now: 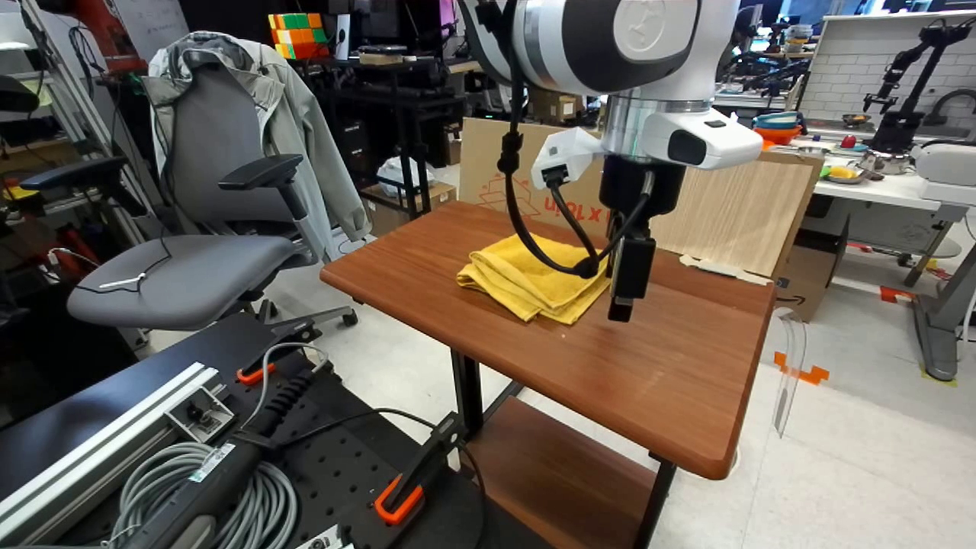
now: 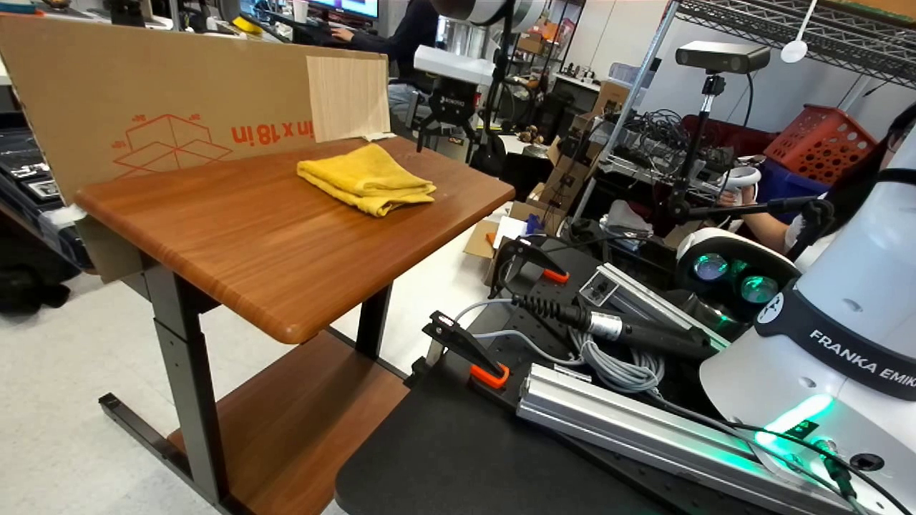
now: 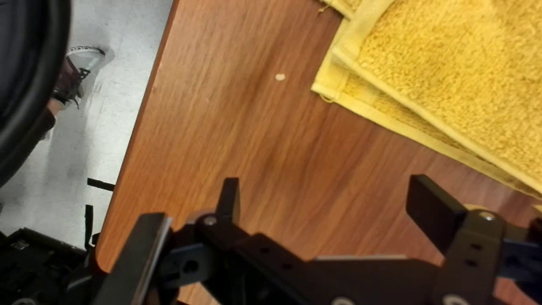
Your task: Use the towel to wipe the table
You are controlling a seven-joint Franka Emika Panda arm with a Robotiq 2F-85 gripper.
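Note:
The towel [image 1: 526, 278] is a bright yellow folded cloth lying on the table [image 1: 610, 374], whose top is reddish-brown wood. Both also show in an exterior view, the towel [image 2: 361, 179] and the table [image 2: 236, 232]. My gripper [image 1: 621, 309] is above the tabletop beside the towel, apart from it; it also shows in an exterior view [image 2: 445, 146]. In the wrist view my gripper [image 3: 324, 180] has its fingers wide apart with only bare wood of the table [image 3: 254, 127] between them. The towel [image 3: 449, 72] fills the upper right there, its near corner and hem visible.
A cardboard sheet [image 2: 215, 93] and a pale plywood board [image 2: 348, 96] stand upright along one table edge. A grey chair [image 1: 183, 282] with a jacket is beside the table. A black bench [image 1: 366, 465] holds clamps and cables. A cable hangs from my arm.

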